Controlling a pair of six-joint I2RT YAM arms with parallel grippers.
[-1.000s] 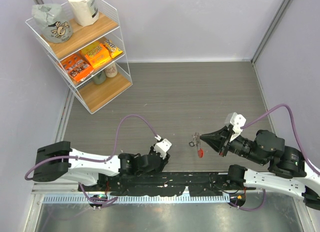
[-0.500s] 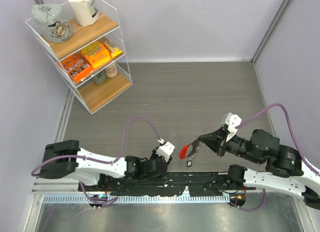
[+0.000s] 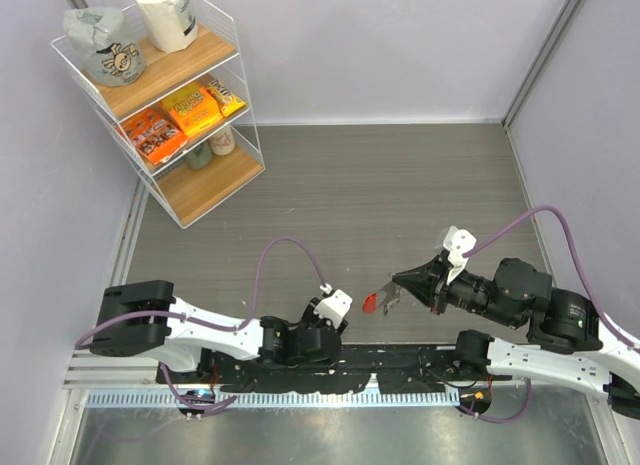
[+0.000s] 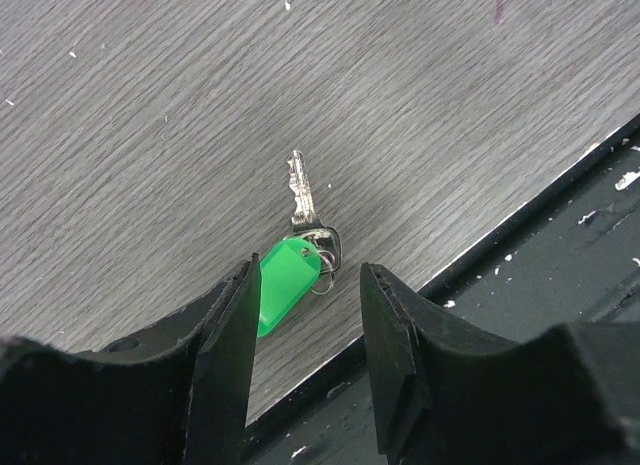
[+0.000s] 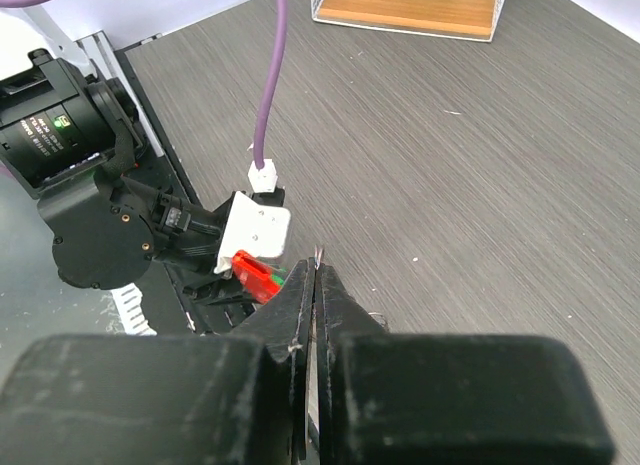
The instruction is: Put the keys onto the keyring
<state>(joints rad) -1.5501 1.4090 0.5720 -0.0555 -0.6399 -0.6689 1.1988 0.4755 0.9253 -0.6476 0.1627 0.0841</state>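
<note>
The green-headed key [image 4: 288,285] lies on the grey table close to the black rail, its silver blade [image 4: 299,188] pointing away. My left gripper [image 4: 305,330] is open just above it, one finger [image 4: 232,345] over the edge of the green head; in the top view this gripper [image 3: 322,331] is at the near edge. My right gripper [image 5: 316,267] is shut on the thin metal wire of the keyring, whose red part [image 5: 256,276] sticks out to the left. In the top view the right gripper [image 3: 393,287] holds the red part [image 3: 370,303] above the table. The black key is not visible.
A black rail [image 3: 380,363] runs along the table's near edge, right beside the green key [image 4: 520,285]. The left wrist's white mount [image 5: 258,225] and purple cable [image 5: 272,75] are close to my right fingertips. A wire shelf with snacks [image 3: 170,105] stands at the far left.
My left gripper has come down a little above the green key. My right gripper has stayed almost in place with the keyring, its red part now close to the left wrist.
</note>
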